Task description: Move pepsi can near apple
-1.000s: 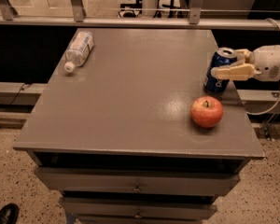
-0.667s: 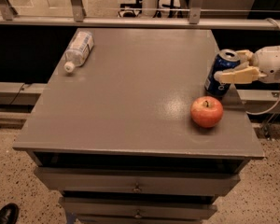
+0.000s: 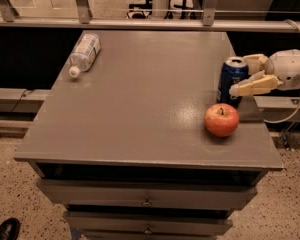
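Note:
The dark-blue pepsi can [image 3: 230,81] stands upright on the grey table [image 3: 140,109] near its right edge. The red-orange apple [image 3: 221,119] sits just in front of the can, a small gap apart. My gripper [image 3: 240,75] reaches in from the right at can height. Its cream fingers [image 3: 252,86] are spread, one in front of the can's right side and one behind it. The gripper is open and holds nothing.
A clear plastic water bottle [image 3: 84,53] lies on its side at the table's back left. A metal railing [image 3: 140,23] runs behind the table. Drawers [image 3: 145,199] sit below the tabletop. A white cable [image 3: 296,115] hangs off the right side.
The gripper has opened, and its front finger still crosses the can. The can has shifted slightly to the front left and stands straighter; the apple has stayed in place.

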Action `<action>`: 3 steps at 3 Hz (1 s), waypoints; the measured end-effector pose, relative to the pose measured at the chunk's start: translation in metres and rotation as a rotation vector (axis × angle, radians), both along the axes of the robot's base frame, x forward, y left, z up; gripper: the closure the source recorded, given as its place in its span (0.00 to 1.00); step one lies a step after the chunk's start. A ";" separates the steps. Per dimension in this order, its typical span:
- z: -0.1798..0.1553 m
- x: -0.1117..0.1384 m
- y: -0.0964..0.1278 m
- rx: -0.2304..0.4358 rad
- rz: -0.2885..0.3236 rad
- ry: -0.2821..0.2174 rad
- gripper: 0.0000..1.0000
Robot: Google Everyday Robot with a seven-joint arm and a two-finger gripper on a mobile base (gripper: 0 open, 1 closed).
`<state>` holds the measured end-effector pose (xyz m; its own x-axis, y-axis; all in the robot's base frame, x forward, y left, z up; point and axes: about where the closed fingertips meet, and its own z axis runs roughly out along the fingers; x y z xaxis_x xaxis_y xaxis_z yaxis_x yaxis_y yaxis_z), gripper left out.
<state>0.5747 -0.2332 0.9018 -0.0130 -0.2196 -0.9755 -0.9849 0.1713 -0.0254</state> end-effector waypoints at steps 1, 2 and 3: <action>-0.006 0.001 0.009 -0.007 0.027 0.015 0.00; -0.007 0.004 0.010 -0.019 0.028 0.020 0.00; 0.002 0.012 -0.011 -0.037 -0.022 -0.001 0.00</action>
<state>0.5863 -0.2440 0.9035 -0.0172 -0.2548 -0.9669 -0.9809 0.1916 -0.0330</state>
